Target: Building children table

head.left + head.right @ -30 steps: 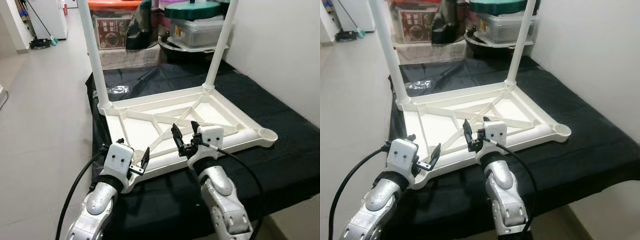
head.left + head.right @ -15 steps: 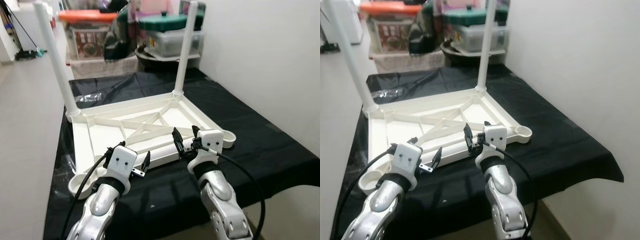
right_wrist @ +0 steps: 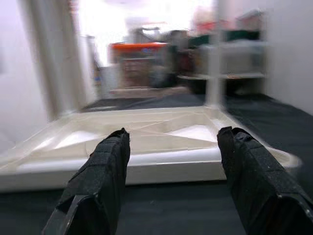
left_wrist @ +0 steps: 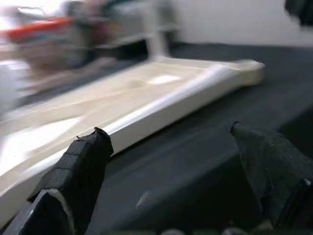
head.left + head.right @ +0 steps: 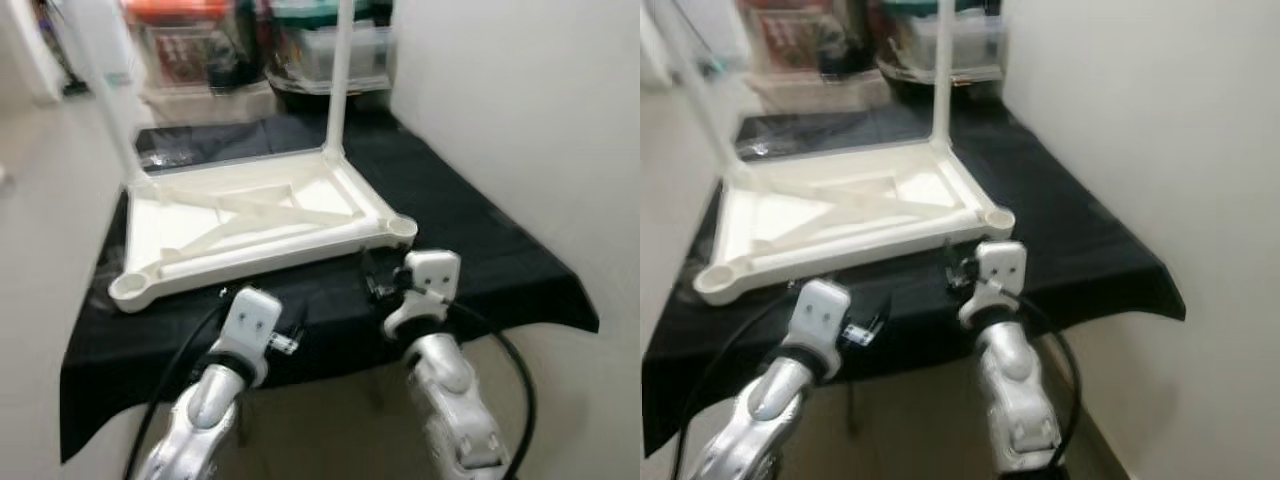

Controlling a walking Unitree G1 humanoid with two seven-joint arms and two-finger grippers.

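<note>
**A:** Start with the grippers. What are they doing?

**B:** The left gripper [image 4: 166, 161] has its fingers spread wide with nothing between them. It hangs just off the near edge of the black-draped platform [image 5: 480, 230], aimed at the long near rail of the upturned white table top [image 5: 250, 225]. The right gripper [image 3: 173, 166] is likewise splayed and empty, facing the same rail from nearer the right corner.

**A:** And the table itself?

**B:** Upside down on the black cloth, ribbed underside up. Two white legs stand in the far sockets: the far-right leg [image 5: 338, 80] is clear, the far-left leg [image 5: 105, 90] is smeared by blur. The near-left socket [image 5: 132, 288] and the near-right socket [image 5: 402, 227] are open, so I judge two legs remain to be fitted. I can't make out any loose legs here.

**A:** What could go wrong?

**B:** The eye views are blurred, so the robot is probably walking or turning; if it reaches before settling, the fingers could hit the rail instead of closing around it. The top lies unfastened on cloth, so a push would likely slide it toward the storage boxes [image 5: 320, 55] behind. The two standing legs also make it top-heavy on the far side, so lifting the near rail might tip it.
</note>
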